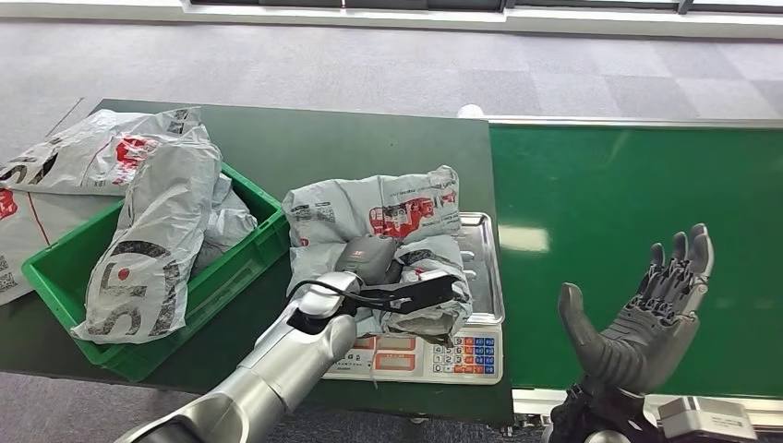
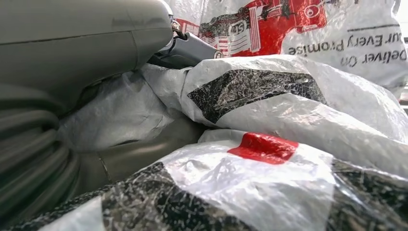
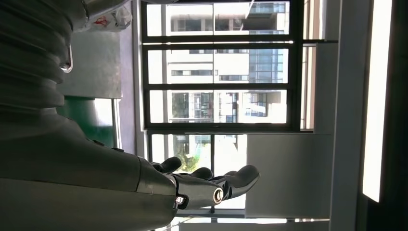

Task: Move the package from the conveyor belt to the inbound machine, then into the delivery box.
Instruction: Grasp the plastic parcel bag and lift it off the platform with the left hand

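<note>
One grey package [image 1: 388, 240] lies on the scale [image 1: 487, 277] just right of the green box [image 1: 55, 268] — the left hand [image 1: 406, 291] grasps its near folds. Slack plastic may slip on lifting. Right hand [image 1: 646, 314] hangs released over the conveyor belt [image 1: 637, 185].

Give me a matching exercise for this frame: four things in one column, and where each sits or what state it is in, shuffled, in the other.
Things:
1. crumpled grey plastic package with red print
2. green plastic crate
3. right hand
4. left hand

Places or states:
A. raised, fingers spread, over the green conveyor belt
B. lying on the steel weighing scale
C. resting on the package on the scale
D. on the dark green table, holding grey bags

Pairs: 1-B, 2-D, 3-A, 4-C
</note>
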You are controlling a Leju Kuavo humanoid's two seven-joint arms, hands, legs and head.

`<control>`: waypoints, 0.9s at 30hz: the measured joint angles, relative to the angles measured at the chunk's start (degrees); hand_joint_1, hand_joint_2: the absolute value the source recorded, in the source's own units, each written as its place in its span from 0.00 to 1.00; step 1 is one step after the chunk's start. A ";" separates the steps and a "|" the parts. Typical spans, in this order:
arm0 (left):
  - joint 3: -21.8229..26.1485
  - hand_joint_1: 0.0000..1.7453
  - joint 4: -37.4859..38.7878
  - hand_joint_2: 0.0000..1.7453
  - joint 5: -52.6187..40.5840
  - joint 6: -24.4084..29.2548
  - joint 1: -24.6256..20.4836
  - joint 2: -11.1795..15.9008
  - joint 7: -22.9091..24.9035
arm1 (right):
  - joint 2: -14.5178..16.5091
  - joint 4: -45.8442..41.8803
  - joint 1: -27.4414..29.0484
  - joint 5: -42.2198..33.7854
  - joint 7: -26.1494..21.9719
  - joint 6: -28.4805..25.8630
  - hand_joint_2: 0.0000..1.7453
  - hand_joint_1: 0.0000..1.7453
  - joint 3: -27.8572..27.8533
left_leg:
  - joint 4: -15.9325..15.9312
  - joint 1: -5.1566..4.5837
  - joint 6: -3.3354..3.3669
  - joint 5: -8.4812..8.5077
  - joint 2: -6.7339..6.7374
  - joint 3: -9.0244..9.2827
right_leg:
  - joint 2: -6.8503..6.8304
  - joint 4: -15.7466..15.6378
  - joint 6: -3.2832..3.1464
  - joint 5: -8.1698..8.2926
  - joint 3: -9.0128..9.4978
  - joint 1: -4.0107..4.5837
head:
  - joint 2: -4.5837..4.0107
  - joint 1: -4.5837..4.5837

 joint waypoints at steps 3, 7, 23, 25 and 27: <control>0.13 1.00 -0.74 1.00 0.18 0.79 0.40 0.15 -0.41 | 0.00 0.00 0.03 0.02 -0.02 -0.03 1.00 0.00 0.00 | 0.00 0.00 0.00 0.00 0.00 -0.09 | 0.00 0.00 0.00 0.00 -0.08 0.00 | 0.00 0.01; 0.82 1.00 -5.89 1.00 2.67 6.80 1.84 1.02 -3.65 | 0.00 -0.03 0.94 0.73 -0.28 -0.52 1.00 0.00 -0.03 | 0.01 0.00 -0.01 0.02 -0.01 -0.22 | 0.00 0.01 0.00 0.01 -0.23 0.00 | 0.00 -0.01; 21.60 1.00 -56.81 1.00 -11.43 28.02 4.47 15.33 -3.72 | -0.42 -0.51 5.83 0.50 -1.16 -4.37 1.00 0.00 -0.28 | -0.10 0.04 -0.16 0.09 0.09 -0.39 | 0.17 0.11 -0.16 -0.06 -0.56 0.04 | 0.00 -0.02; 24.97 1.00 -54.01 1.00 -10.57 26.41 4.52 16.51 -3.25 | -0.51 -0.50 5.91 0.51 -1.06 -4.36 1.00 0.00 -0.28 | -0.10 0.06 -0.19 0.17 0.09 -0.40 | 0.16 0.12 -0.19 0.03 -0.57 0.04 | 0.00 -0.02; 27.48 1.00 -50.68 1.00 -10.93 24.31 4.46 17.39 -1.16 | -0.60 -0.50 5.93 0.62 -0.74 -4.12 1.00 0.00 -0.28 | -0.10 0.05 -0.22 0.23 0.09 -0.42 | 0.18 0.12 -0.22 0.12 -0.60 0.04 | 0.00 -0.01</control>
